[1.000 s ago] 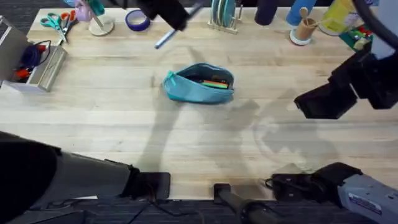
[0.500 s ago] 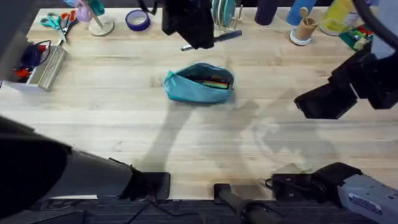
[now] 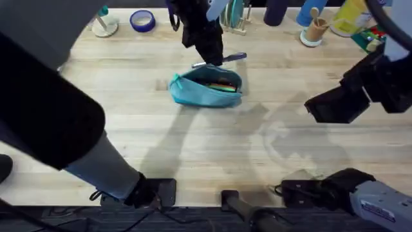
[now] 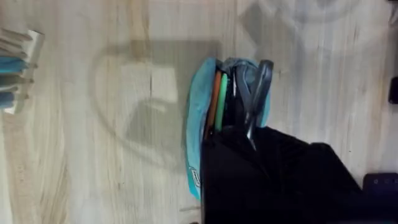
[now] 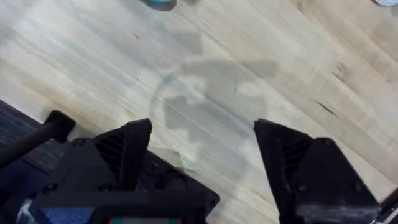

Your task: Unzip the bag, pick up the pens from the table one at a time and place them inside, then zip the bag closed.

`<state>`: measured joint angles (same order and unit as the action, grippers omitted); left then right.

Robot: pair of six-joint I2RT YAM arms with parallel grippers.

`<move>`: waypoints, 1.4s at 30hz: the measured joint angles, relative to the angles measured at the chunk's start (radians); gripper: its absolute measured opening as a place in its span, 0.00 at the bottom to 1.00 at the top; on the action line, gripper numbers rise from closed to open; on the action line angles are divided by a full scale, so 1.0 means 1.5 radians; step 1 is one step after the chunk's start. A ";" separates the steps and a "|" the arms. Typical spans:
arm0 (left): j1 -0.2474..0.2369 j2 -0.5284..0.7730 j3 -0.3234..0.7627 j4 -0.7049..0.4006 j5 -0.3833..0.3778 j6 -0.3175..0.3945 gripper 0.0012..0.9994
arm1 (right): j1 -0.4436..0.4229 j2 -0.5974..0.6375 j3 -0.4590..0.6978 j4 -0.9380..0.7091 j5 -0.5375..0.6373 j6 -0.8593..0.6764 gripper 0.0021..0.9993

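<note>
Along the table's (image 3: pixel 129 129) far edge, tape roll (image 3: pixel 141 20) and rack (image 3: pixel 233 16) flank the left gripper (image 3: pixel 212 57) clamping the dark pen (image 3: pixel 222 60) over the open bag (image 3: pixel 203 93); the right gripper (image 5: pixel 202 149) gapes empty.

The overhead camera looks down and forward across the whole tabletop (image 3: pixel 129 116), arm bases at 6 o'clock. The left wrist camera looks straight down, close above the bag (image 4: pixel 200 112), which the overhead view shows past centre toward 12 o'clock. The right wrist camera faces bare tabletop, close.
</note>
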<state>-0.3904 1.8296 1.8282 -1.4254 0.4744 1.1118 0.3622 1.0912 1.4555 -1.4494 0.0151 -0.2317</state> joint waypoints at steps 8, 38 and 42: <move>0.000 0.035 0.000 0.000 0.000 0.000 0.04 | 0.000 0.000 0.000 0.000 0.000 0.000 1.00; 0.013 0.146 0.000 -0.002 -0.035 0.004 0.99 | 0.000 0.000 0.000 0.000 0.000 0.000 1.00; 0.013 0.146 0.000 -0.002 -0.035 0.001 0.99 | 0.000 0.000 0.000 0.000 0.000 0.000 1.00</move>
<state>-0.3706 2.0487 1.8282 -1.4284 0.4225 1.1130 0.3622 1.0912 1.4555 -1.4494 0.0151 -0.2317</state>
